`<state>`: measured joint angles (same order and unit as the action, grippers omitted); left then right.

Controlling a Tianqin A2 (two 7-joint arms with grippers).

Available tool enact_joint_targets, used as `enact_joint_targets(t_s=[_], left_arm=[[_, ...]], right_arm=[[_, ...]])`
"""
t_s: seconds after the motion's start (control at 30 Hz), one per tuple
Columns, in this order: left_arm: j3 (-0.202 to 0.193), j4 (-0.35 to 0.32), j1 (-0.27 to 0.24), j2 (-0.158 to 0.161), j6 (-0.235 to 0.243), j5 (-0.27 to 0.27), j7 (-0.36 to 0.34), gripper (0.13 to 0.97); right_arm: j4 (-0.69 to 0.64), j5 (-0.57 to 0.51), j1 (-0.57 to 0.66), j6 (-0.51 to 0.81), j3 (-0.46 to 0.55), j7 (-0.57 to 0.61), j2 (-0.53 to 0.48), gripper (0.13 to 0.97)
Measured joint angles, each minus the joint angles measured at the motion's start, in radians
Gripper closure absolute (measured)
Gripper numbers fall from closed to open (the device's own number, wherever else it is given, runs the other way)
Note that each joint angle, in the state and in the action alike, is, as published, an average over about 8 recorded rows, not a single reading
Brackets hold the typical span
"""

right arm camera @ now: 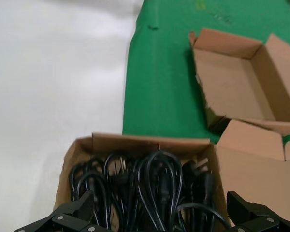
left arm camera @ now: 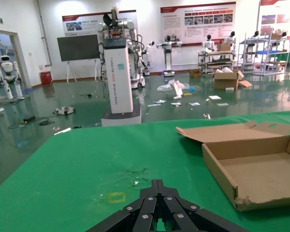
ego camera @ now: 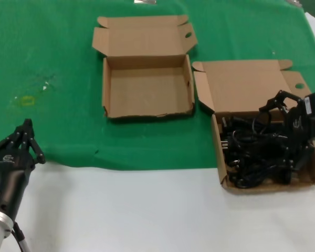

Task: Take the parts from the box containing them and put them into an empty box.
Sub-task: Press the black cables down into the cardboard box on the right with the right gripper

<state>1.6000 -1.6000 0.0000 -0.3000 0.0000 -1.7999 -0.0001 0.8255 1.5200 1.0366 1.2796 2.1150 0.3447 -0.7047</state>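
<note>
Black power cords, the parts (ego camera: 252, 152), lie tangled in the brown cardboard box containing them (ego camera: 219, 153) at the right, its lid flap folded back. My right gripper (ego camera: 277, 131) hangs open just above that pile. In the right wrist view its fingers straddle the looped cords (right arm camera: 154, 188) without closing on any, one of them outside the box's wall (right arm camera: 135, 143). The empty box (ego camera: 147, 86) stands open in the middle of the green cloth and also shows in the wrist views (right arm camera: 232, 82) (left arm camera: 261, 169). My left gripper (ego camera: 26, 137) is shut and empty, parked at the near left (left arm camera: 158, 182).
A green cloth (ego camera: 52, 63) covers the far half of the table, with bare white tabletop (ego camera: 147, 210) in front. A small yellow mark (ego camera: 27, 100) sits on the cloth at the left. Beyond the table lies a hall with robots and shelves.
</note>
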Motion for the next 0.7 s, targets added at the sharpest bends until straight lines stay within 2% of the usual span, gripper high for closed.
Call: enact_joint_targets(t_s=[0.43, 0.7], left_arm=[[0.0, 0.0, 0.0, 0.0, 0.0, 0.0, 0.0, 0.953], [0.0, 0.0, 0.0, 0.0, 0.0, 0.0, 0.0, 0.953]], right_arm=[[-0.448, -0.1, 0.214, 0.022, 0.049, 0.274, 0.141, 0.129], [-0.576, -0.122, 0.276, 0.015, 0.042, 0.347, 0.18, 0.155]])
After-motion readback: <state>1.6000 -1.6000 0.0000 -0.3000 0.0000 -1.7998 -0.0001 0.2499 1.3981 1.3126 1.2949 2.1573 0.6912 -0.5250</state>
